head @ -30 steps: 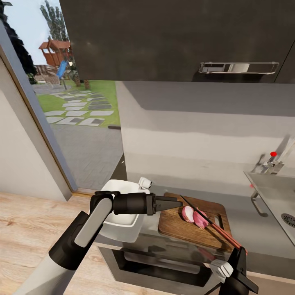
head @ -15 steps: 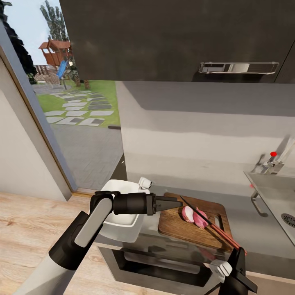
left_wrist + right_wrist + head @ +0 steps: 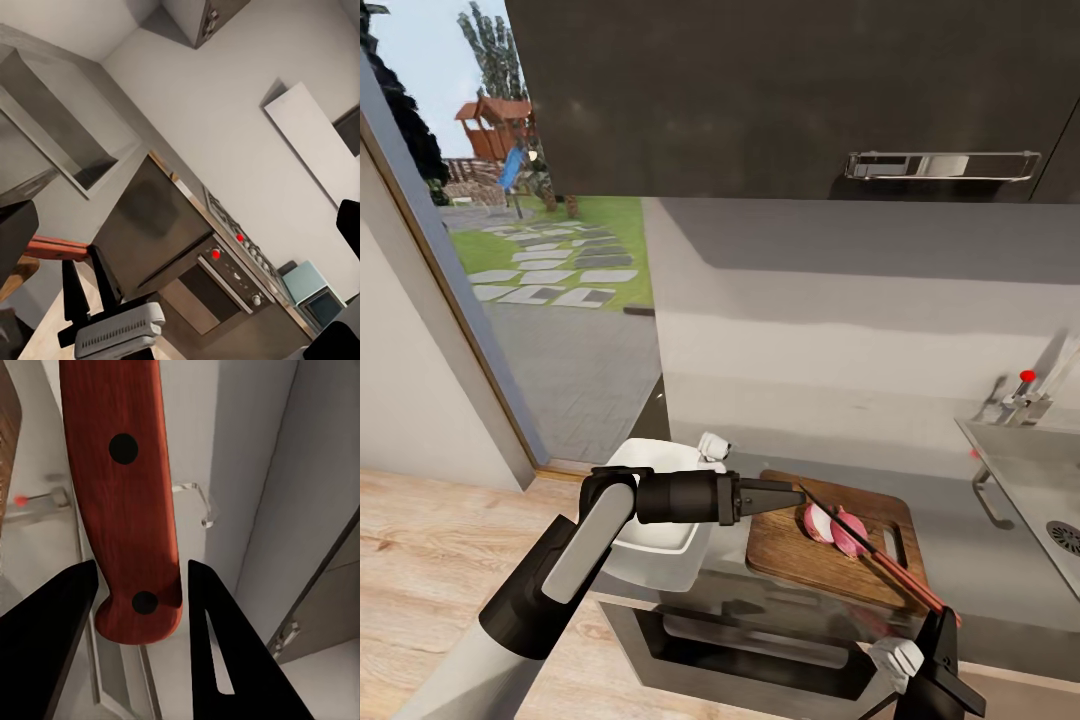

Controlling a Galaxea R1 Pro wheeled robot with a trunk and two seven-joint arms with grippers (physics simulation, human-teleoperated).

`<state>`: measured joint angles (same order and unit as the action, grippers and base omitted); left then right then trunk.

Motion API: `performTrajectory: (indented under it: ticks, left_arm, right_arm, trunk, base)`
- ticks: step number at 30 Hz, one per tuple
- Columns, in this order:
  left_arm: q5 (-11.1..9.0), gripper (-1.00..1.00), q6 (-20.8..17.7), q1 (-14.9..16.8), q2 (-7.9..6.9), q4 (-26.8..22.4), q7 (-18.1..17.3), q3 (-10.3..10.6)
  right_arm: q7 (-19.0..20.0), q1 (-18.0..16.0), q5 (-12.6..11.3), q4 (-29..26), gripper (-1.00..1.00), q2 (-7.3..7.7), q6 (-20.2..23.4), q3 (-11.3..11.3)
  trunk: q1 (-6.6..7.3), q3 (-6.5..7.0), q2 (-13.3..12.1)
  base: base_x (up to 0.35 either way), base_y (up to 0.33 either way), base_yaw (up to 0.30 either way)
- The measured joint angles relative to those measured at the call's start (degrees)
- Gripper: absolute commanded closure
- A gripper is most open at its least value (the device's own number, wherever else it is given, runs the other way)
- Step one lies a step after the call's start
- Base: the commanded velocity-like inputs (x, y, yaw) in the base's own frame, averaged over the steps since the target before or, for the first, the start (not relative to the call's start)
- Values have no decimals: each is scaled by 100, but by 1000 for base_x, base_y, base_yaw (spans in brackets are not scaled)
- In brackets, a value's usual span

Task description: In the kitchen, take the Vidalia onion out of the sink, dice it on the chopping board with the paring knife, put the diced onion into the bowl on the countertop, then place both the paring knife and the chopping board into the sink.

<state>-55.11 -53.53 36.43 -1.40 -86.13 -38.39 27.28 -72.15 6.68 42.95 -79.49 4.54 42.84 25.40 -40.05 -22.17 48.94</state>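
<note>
The Vidalia onion (image 3: 832, 527) lies cut into two pink pieces on the brown chopping board (image 3: 790, 552), which rests on the grey countertop (image 3: 970, 565). The paring knife (image 3: 905, 578) slants across the pieces, blade tip toward the board's back left. My right gripper (image 3: 940, 628) is shut on its red handle (image 3: 124, 487) at the counter's front edge. My left gripper (image 3: 785, 496) hovers over the board's left edge, pointing at the onion, fingers apart and empty. The white bowl (image 3: 660, 545) sits left of the board, partly under my left forearm. The sink (image 3: 1032, 478) is at the right.
A chrome faucet with a red knob (image 3: 1026, 377) stands behind the sink. Dark upper cabinets (image 3: 780, 90) hang overhead. An oven with red knobs (image 3: 215, 253) sits under the counter. A glass door on the left looks out on a garden.
My right gripper has shifted slightly left and lower in the picture, carrying the knife a little across the onion pieces. The left arm has not moved.
</note>
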Motion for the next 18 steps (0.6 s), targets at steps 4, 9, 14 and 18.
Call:
performTrajectory:
  ticks: [4, 9, 14, 18]
  left_arm:
    - [0, -100, 0, 0, 1, 0, 0, 1]
    - [0, -100, 0, 0, 1, 0, 0, 1]
    - [0, -100, 0, 0, 0, 0, 0, 0]
    - [0, -100, 0, 0, 1, 0, 0, 1]
  right_arm:
    - [5, 0, -4, 101, 100, 0, 0, 1]
    - [6, 0, -4, 120, 100, 0, 0, -1]
    - [6, 0, -1, 123, 100, 0, 0, -3]
    - [6, 0, -4, 124, 100, 0, 0, -4]
  trunk:
    - [0, 0, 0]
    - [0, 0, 0]
    - [0, 0, 0]
    - [0, 0, 0]
  base:
    - [0, 0, 0]
    - [0, 0, 0]
    - [0, 0, 0]
    - [0, 0, 0]
